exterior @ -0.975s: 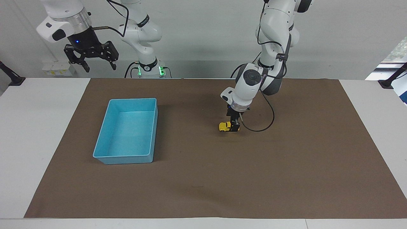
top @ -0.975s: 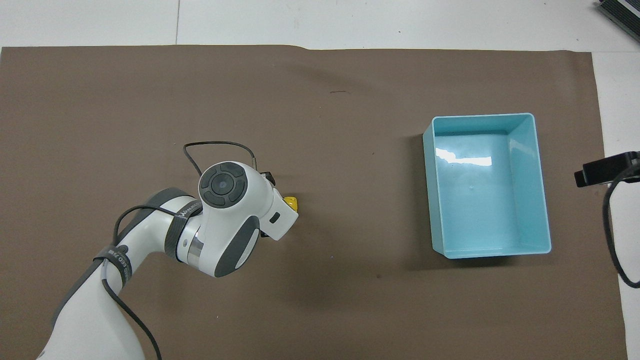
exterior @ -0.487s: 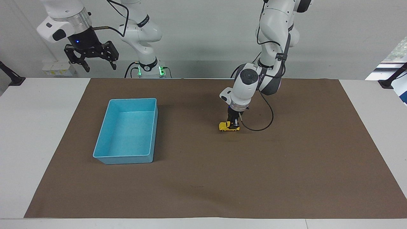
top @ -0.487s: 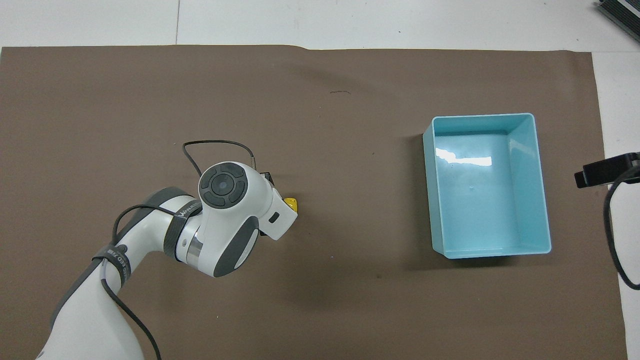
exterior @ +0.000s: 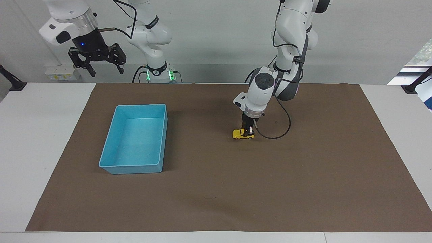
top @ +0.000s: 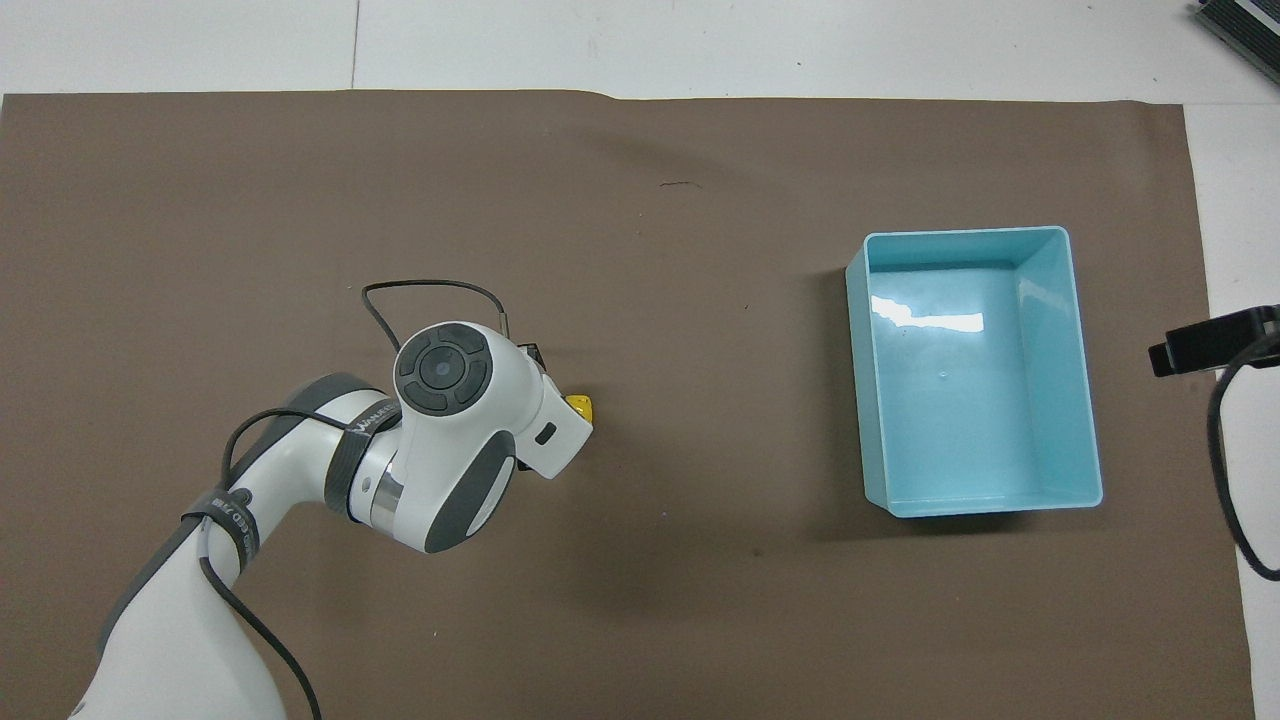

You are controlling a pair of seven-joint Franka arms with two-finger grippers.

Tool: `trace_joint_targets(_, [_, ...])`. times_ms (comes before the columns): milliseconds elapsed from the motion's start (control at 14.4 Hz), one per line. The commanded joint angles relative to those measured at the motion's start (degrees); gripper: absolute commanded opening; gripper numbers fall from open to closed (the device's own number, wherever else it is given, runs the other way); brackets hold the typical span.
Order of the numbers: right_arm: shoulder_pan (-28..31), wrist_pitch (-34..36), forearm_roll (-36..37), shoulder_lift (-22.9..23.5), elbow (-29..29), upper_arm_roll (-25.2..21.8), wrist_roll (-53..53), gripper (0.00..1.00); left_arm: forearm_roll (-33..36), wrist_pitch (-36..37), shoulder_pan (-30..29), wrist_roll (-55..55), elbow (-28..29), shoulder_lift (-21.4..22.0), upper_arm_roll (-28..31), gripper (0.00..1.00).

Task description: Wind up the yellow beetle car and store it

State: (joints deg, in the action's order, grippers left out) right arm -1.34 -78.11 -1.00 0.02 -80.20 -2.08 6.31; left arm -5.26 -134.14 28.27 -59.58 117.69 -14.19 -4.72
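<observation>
Left claw (exterior: 248, 132): clamped on the yellow beetle car (exterior: 241, 134), which sits on the table mat beneath it.
Right claw (exterior: 98, 61): spread wide, waiting aloft.
Risk: the tiny, rounded car could squirt out mid-windup.
Bin (exterior: 135, 139): well apart; a drop en route is possible.

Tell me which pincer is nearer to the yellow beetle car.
Left. The left pincer is shut on the yellow beetle car on the mat; the right pincer hangs open high above the right arm's end of the table.
</observation>
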Motion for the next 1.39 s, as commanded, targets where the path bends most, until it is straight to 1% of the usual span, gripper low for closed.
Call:
trace_joint_targets(0, [0.3, -0.2, -1.0, -1.4, -1.7, 0.0, 1.6, 1.0, 1.1, -0.7, 0.3, 1.0, 1.6, 0.5, 0.8, 0.0])
trace_joint_targets(209, [0.3, -2.3, -1.0, -1.9, -2.9, 0.0, 1.7, 1.0, 1.1, -0.5, -0.1, 0.6, 1.8, 0.5, 0.9, 0.0])
trace_joint_targets(418, [0.2, -2.4, -1.0, -2.8, -4.3, 0.0, 1.7, 1.0, 1.1, -0.5, -1.1, 0.6, 2.2, 0.6, 0.9, 0.0])
trace_joint_targets(1323, [0.2, -3.1, -1.0, -2.8, -4.3, 0.0, 1.3, 1.0, 1.3, -0.5, -7.2, -4.4, 3.1, 0.6, 1.0, 0.0])
